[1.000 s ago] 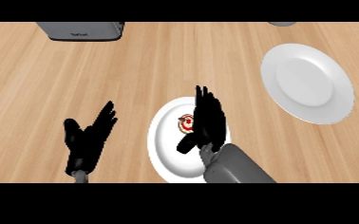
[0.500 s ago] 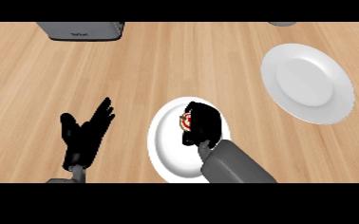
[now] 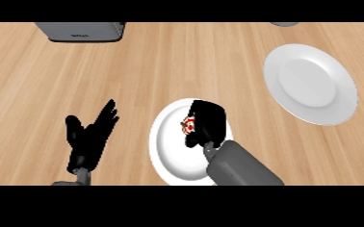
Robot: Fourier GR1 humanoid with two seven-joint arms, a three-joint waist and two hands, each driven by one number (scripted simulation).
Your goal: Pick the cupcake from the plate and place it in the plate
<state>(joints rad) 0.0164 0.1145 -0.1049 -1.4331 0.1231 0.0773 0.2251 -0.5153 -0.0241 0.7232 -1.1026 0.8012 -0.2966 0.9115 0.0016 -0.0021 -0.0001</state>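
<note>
The only lettering is a small dark mark on the front of the grey appliance (image 3: pixel 80 31) at the surface's far edge, too small to read.

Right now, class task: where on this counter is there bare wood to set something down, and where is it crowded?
Bare wood runs across the middle, between the grey appliance at the far left and the empty plate at right. Another patch lies left of the open left hand. It is crowded at the near plate, where the right hand curls over the cupcake.
</note>
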